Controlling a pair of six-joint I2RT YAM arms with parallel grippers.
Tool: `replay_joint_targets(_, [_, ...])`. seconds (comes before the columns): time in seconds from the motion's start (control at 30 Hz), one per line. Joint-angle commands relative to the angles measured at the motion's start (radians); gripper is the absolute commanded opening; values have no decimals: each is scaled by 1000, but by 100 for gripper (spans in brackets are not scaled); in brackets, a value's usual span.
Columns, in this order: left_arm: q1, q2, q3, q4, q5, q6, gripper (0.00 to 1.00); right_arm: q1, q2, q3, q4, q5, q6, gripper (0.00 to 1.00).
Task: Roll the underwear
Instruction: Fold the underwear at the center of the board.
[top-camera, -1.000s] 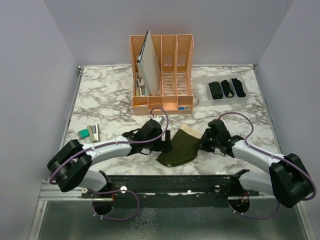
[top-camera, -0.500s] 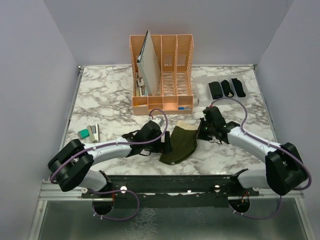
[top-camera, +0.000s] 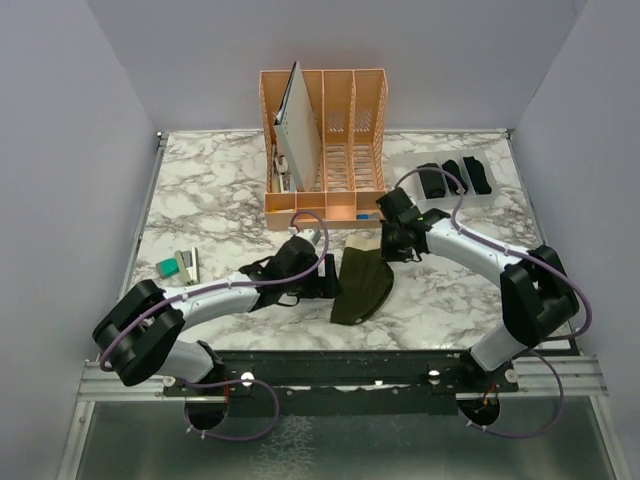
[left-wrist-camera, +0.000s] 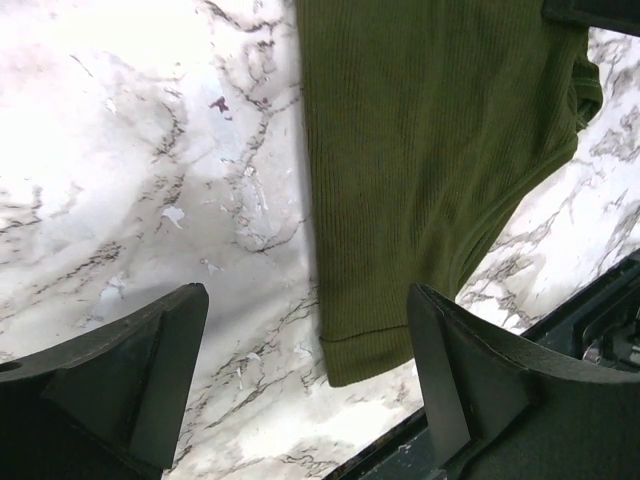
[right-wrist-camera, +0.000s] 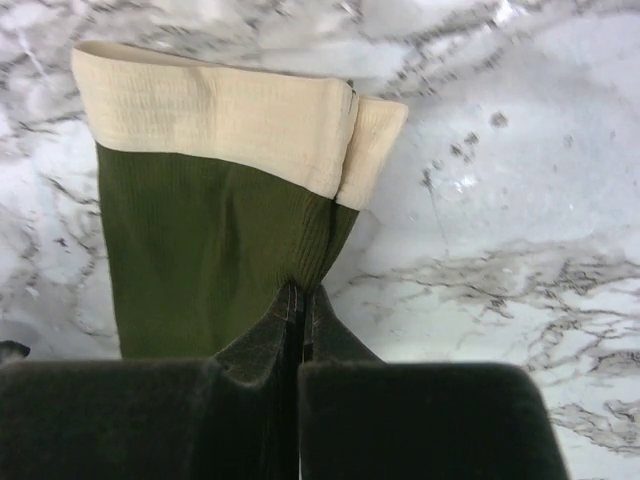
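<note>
Here, the left end effector (top-camera: 330, 283) stands open beside the olive-green underwear (top-camera: 362, 285), and the right end effector (top-camera: 388, 243) pinches it.

At the far left of the marble counter (top-camera: 210, 200) sits a small teal block (top-camera: 168, 266). The left end effector hangs low at the underwear's left edge, jaws spread wide and holding nothing. The underwear lies folded lengthwise at the counter's near middle, with its cream waistband (right-wrist-camera: 215, 115) toward the back. The right end effector is clamped on a fold of green cloth just below the waistband (the right wrist view shows fabric squeezed between the closed jaws). Behind stands an orange rack (top-camera: 325, 150). At the far right, three black rolls (top-camera: 455, 177) lie side by side in a clear tray (top-camera: 405, 170).
</note>
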Motion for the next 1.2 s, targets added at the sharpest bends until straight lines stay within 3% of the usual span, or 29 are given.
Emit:
replay_joint_targets(0.0, [29, -44, -18, 16, -38, -26, 87, 69, 83, 125, -131, 157, -3, 0])
replay_joint_targets(0.33, [113, -161, -92, -51, -123, -109, 88, 274, 349, 440, -389, 470, 115, 1])
replay_joint_targets(0.73, [181, -422, -194, -153, -218, -180, 88, 387, 514, 655, -494, 532, 189, 1])
replay_joint_targets(1.17, [187, -637, -202, -333, -339, -217, 88, 456, 613, 742, -512, 516, 223, 2])
